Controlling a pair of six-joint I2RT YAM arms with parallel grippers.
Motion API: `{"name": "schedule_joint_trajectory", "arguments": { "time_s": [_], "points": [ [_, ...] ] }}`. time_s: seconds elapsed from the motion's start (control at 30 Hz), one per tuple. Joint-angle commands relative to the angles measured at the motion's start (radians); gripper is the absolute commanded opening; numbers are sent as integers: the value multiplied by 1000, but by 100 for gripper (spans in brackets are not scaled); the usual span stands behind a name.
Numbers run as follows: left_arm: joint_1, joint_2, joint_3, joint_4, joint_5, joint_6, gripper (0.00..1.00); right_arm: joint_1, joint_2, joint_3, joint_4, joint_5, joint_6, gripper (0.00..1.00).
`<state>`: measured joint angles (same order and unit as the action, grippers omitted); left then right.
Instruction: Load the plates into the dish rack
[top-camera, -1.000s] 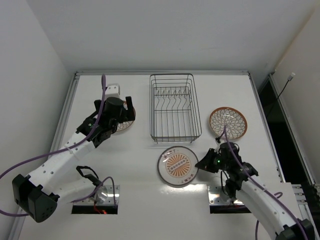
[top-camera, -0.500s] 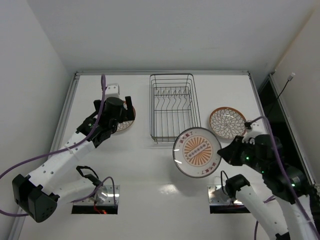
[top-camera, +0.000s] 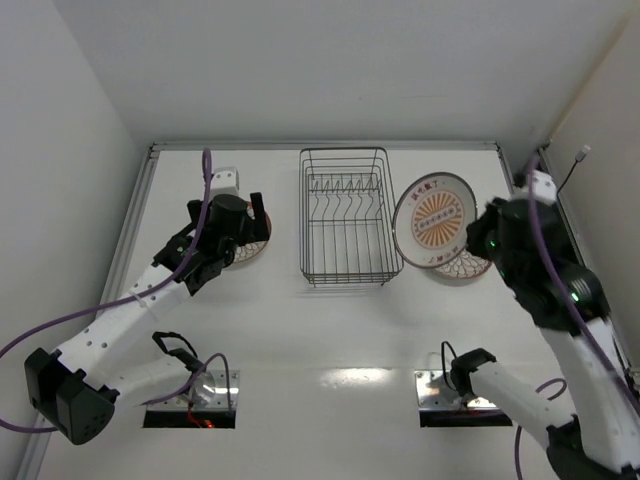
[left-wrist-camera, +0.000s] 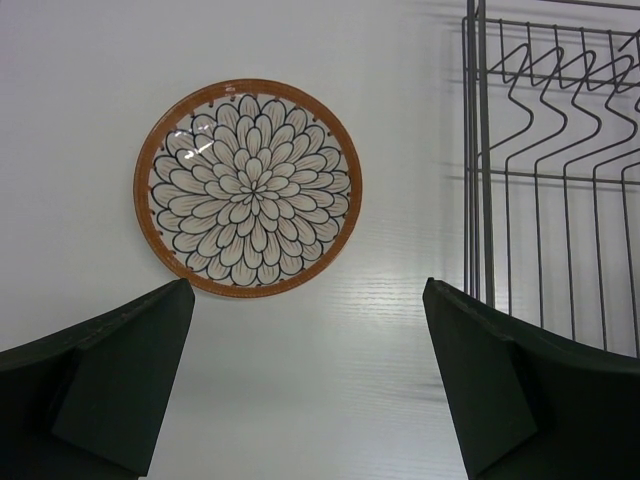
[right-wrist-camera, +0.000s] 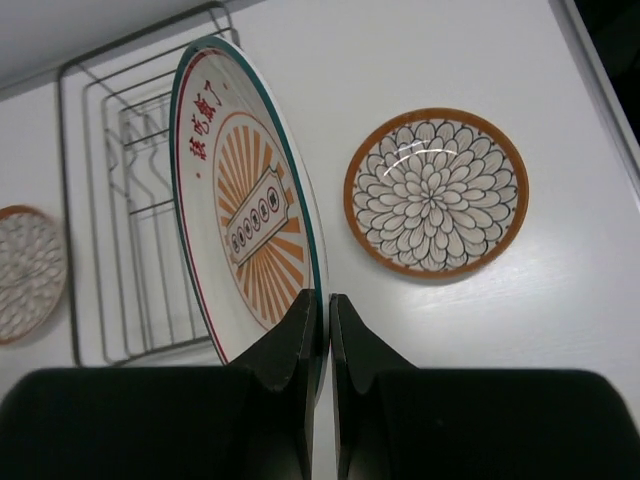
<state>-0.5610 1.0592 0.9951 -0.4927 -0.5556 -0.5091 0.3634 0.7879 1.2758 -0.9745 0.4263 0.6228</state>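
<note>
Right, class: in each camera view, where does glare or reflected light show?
Top external: a bright patch on the table near the arm bases. Left wrist: a small glint at the upper left of the left petal plate, with table sheen below it. Right wrist: a curved glint on the right petal plate.

White arms (top-camera: 105, 338) w/ black joints (top-camera: 228, 215), purple cables (top-camera: 207, 180) (tiny green LEDs (top-camera: 493, 243) on right arm (top-camera: 588, 345), seemingly).

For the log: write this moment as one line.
right gripper: shut on white orange-sunburst plate, beside dark wire dish rack | left gripper: open, above brown-rimmed petal plate
</note>
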Motion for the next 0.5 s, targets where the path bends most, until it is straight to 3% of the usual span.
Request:
{"name": "schedule_joint_trajectory", "arguments": {
  "time_s": [0.0,0.17,0.47],
  "points": [
    [3,5,-1,5,-18,-8,100,8,176,46,279,123,-29,0],
    [3,5,8,5,-9,-8,100,72,478,223,292,280,-60,0],
    [3,5,8,14,0,-8,100,129,758,407,416,408,-257,0]
  ]
}}
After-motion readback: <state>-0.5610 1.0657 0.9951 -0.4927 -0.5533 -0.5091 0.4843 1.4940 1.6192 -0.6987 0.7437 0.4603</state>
